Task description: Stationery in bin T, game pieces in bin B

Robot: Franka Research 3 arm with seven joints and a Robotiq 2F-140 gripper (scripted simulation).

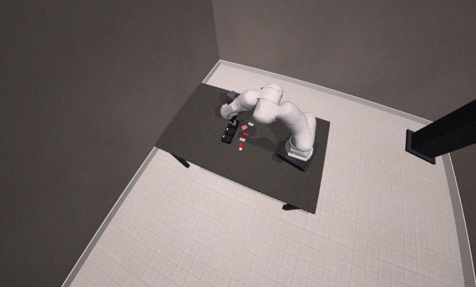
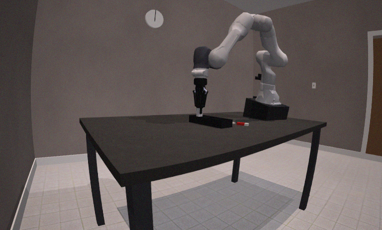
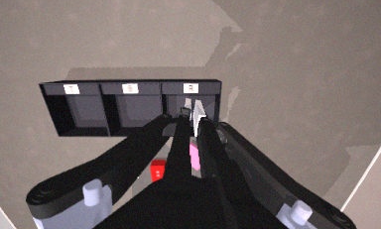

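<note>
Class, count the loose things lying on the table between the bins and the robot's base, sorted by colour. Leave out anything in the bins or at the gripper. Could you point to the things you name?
White: 2 (white pieces (image 1: 250,124))
Pink: 1 (pink piece (image 1: 244,127) (image 3: 194,158))
Red: 1 (red piece (image 1: 245,134) (image 3: 158,170))
Red and white: 1 (two-coloured piece (image 1: 240,145) (image 2: 242,123))
Total: 5
</note>
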